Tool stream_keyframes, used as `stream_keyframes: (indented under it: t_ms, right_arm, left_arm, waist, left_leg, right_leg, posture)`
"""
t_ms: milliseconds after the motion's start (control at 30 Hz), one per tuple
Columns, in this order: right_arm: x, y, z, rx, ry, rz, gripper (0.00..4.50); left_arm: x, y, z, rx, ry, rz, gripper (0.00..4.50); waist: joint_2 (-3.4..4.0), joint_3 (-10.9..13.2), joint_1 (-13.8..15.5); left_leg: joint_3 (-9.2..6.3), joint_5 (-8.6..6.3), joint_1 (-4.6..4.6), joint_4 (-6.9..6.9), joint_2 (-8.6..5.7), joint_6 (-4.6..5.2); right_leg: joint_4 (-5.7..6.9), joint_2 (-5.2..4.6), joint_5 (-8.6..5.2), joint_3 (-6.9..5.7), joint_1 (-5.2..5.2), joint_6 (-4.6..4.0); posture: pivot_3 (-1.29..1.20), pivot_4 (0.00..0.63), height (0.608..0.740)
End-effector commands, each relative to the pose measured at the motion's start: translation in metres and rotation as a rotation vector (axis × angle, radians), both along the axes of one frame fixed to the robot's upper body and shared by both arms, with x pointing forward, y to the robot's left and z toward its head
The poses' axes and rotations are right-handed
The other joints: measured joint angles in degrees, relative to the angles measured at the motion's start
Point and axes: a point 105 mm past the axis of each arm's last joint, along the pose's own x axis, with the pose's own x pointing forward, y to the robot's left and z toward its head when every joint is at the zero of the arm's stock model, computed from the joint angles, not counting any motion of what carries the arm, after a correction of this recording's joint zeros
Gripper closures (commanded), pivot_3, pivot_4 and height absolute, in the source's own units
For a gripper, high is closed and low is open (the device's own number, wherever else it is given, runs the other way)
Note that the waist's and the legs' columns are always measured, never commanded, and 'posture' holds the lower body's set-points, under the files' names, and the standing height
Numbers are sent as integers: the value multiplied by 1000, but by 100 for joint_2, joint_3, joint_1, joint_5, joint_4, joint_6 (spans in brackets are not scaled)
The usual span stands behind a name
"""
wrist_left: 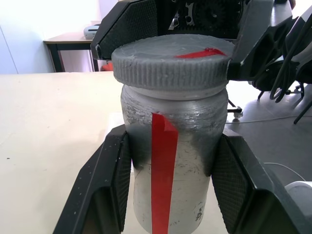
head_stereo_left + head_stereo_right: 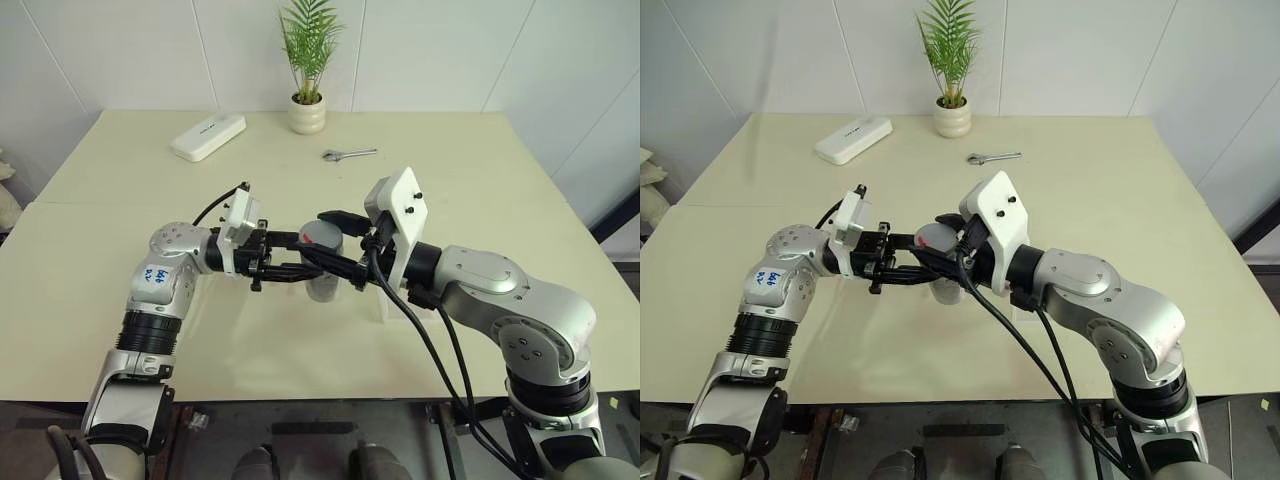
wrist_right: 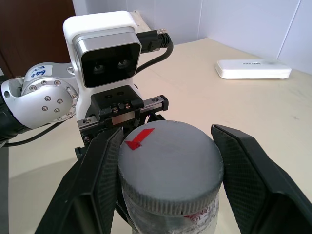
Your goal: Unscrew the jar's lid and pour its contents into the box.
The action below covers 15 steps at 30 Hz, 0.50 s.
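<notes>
Here, left end effector (image 1: 170, 185) clamping jar (image 1: 175, 161), right end effector (image 3: 165, 180) gripping lid (image 3: 170, 163).

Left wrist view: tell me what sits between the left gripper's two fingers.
The jar, red strip facing the camera, fills the gap between the left gripper's fingers; its lid is still on.

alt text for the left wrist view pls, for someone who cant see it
A silvery-grey jar with a red label strip stands upright between the left gripper's two black fingers, which are closed on its body. The ribbed grey lid with a red mark is still on, clamped at its sides by the right gripper. A pale table lies beneath.
</notes>
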Motion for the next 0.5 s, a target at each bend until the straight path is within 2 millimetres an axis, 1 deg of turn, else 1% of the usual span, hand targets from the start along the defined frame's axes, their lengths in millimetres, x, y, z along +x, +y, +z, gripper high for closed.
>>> stream_keyframes:
  t_ms: [33,200,500]
  right_arm:
    - [-2,-5,10,15,-57,-22,1947]
    - [-2,-5,6,-11,-57,-21,1947]
    - [-2,-5,8,-18,-65,-14,1947]
  left_arm:
    - [-8,-11,5,9,-45,-74,2536]
    - [-8,-12,6,6,-43,-79,2536]
    - [-7,-12,6,8,-43,-79,2536]
  waist:
    - [0,0,1]
    - [0,0,2]
    - [0,0,3]
  left_leg:
    - [0,0,0,0,0,0]
    - [0,0,0,0,0,0]
    - [0,0,-1,-1,0,0]
  right_leg:
    - [0,0,0,0,0,0]
    - [-2,0,0,0,0,0]
    - [-2,0,0,0,0,0]
  posture:
    - [0,150,740]
    - [0,150,740]
    - [0,150,740]
